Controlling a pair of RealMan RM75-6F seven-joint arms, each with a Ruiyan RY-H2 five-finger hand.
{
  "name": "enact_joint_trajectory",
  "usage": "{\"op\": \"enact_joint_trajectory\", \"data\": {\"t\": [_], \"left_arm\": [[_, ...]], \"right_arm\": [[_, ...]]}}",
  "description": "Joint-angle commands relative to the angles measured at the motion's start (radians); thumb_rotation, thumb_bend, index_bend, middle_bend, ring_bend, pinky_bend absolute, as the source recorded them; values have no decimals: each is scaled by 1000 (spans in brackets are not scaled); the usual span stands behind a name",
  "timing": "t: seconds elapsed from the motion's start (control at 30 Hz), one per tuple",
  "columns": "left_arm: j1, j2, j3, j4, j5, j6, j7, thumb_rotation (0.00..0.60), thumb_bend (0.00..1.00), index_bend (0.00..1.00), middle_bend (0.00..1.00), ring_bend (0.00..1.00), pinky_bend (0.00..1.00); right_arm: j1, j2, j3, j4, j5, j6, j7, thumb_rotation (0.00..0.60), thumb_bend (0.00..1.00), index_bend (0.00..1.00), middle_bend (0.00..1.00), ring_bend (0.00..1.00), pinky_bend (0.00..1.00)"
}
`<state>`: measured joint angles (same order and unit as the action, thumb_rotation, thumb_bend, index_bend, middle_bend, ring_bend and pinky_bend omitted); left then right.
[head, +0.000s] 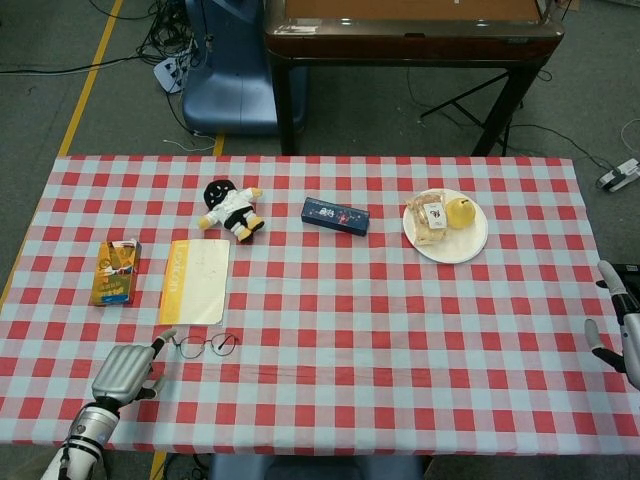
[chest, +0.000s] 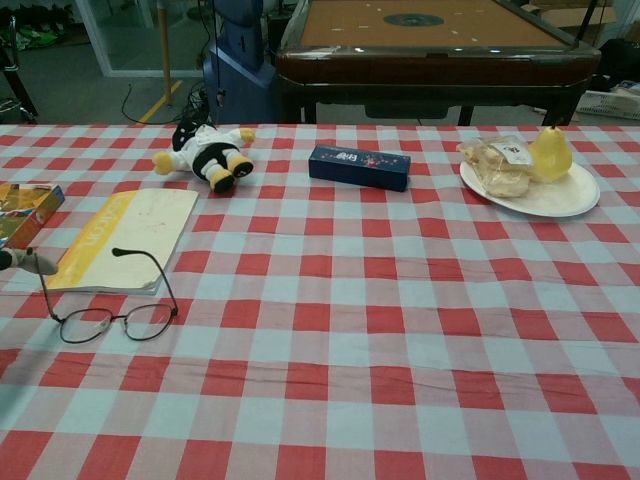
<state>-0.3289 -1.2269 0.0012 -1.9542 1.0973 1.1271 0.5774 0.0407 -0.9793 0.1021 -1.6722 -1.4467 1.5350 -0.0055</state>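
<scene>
Thin wire-rimmed glasses (head: 205, 345) (chest: 110, 320) lie with their arms unfolded near the front left of the red-checked cloth (head: 350, 320). My left hand (head: 125, 370) hovers at the front left edge, fingers apart, its fingertips (chest: 12, 260) reaching the end of the glasses' left arm. I cannot see a grip on it. My right hand (head: 622, 330) stays at the table's right edge with fingers spread and nothing in it.
A yellow notebook (head: 195, 280) and a crayon box (head: 116, 271) lie behind the glasses. Further back are a plush doll (head: 232, 208), a blue box (head: 336, 216) and a white plate (head: 470, 247) with a pear (head: 459, 211) and wrapped bread (head: 428, 218).
</scene>
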Motion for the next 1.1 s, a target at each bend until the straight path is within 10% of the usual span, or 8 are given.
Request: {"op": "enact_joint_trajectory", "data": {"t": [0.03,0.87,1.1], "left_arm": [[-19,-38,-16,-31,-39,24,44,600,395,124,1000,958,968],[-150,-289,-9,-10,-199,44,203,600,395,82,1000,954,968],[-113,-224,15,-67,-45,109,105,600,395,73,1000,947,968]], "right_arm": [[-3,-1,-1,5,1,1,5,600,410,1,276,204,178],[-20,-15,0,48,4,8,50,600,410,1,277,204,177],[-18,-20,2,55,0,6,58,600,410,2,277,204,178]]}}
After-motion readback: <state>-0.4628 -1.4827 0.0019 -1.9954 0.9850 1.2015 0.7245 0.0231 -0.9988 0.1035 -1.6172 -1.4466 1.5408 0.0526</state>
